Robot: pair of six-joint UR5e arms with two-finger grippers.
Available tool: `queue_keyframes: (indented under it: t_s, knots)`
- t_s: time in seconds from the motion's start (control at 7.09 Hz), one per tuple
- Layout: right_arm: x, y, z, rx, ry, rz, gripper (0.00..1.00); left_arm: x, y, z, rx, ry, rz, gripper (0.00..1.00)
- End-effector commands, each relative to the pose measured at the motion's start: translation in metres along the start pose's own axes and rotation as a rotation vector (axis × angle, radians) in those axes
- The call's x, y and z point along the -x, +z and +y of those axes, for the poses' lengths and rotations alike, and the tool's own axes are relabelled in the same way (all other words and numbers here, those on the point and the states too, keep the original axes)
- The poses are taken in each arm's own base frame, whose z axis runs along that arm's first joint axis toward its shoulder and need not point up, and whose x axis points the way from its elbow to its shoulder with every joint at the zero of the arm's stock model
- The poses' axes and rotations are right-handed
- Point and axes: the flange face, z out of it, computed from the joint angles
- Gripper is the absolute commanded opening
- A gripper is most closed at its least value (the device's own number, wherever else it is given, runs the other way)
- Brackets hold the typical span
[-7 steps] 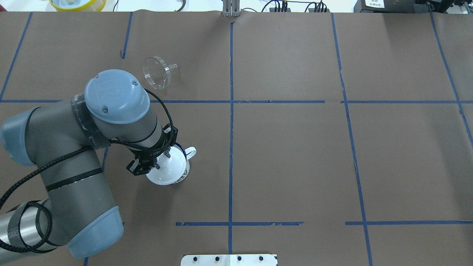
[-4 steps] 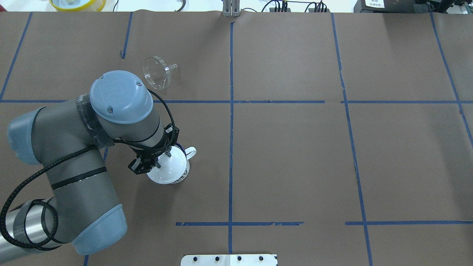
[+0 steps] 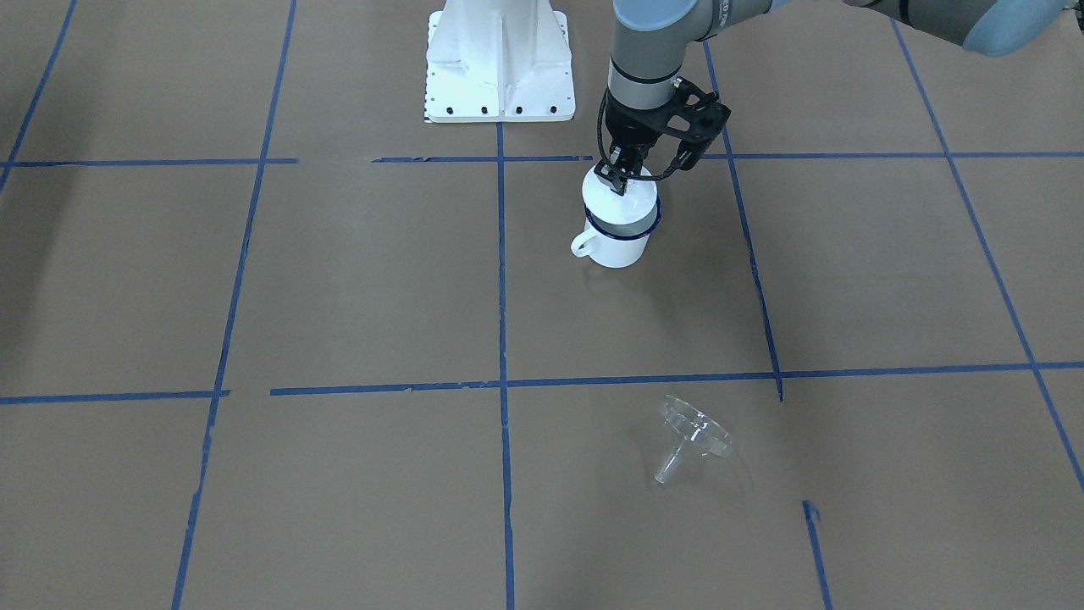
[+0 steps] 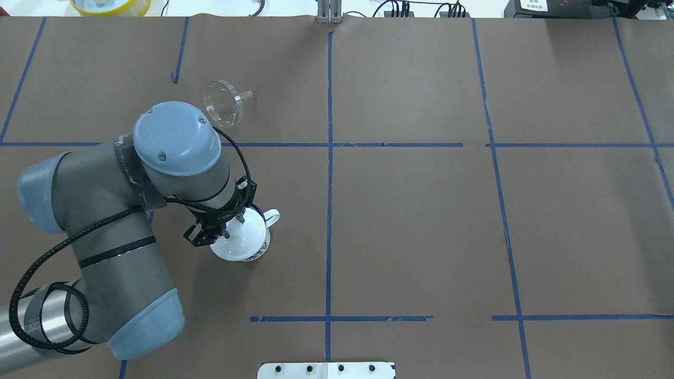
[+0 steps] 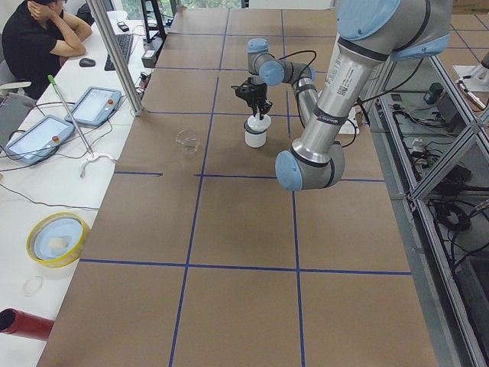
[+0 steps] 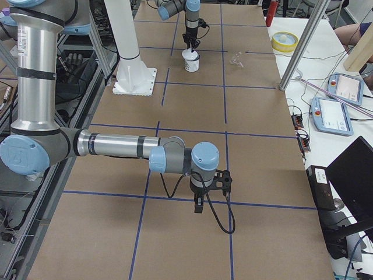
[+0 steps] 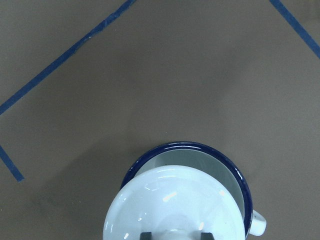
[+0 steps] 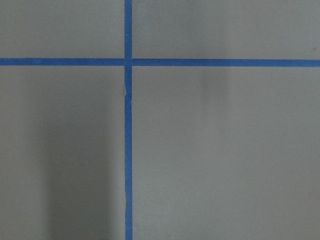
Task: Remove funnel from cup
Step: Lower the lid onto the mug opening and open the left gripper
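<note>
Cup (image 7: 200,159) half hidden under lid (image 7: 170,205)

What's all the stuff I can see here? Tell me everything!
funnel: one, clear, lying on its side on the table, apart from the cup
cup: one, white with blue rim, upright on the table
lid: one, white, at the cup's mouth
table: one, brown with blue lines
bowl: one, yellow, beside the table
person: one, black shirt, sitting at the table's side
left fingers: black, closed on the lid
right fingers: black, over bare table, open
</note>
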Motion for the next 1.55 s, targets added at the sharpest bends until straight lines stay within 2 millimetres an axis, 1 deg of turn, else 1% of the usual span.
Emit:
queue_keyframes:
  t_s: [0.0, 0.14, 0.85, 1.13, 1.41]
  knots:
    - [0.0, 0.0, 0.0, 0.0, 0.0, 0.0, 1.0, -0.001, -0.001, 0.001, 0.002, 0.01, 0.005, 0.0]
    - [0.0, 0.001, 0.0, 0.001, 0.001, 0.0, 1.0, -0.004, 0.003, 0.0, -0.002, 0.018, -0.001, 0.0]
    - [0.0, 0.0, 0.0, 0.0, 0.0, 0.0, 1.0, -0.01, -0.003, -0.01, -0.015, 0.051, 0.012, 0.0]
    - [0.0, 0.0, 0.0, 0.0, 0.0, 0.0, 1.0, -0.011, 0.001, -0.014, -0.02, 0.053, 0.003, 0.0]
    - [0.0, 0.0, 0.0, 0.0, 0.0, 0.0, 1.0, -0.01, 0.001, -0.014, -0.018, 0.053, 0.002, 0.0]
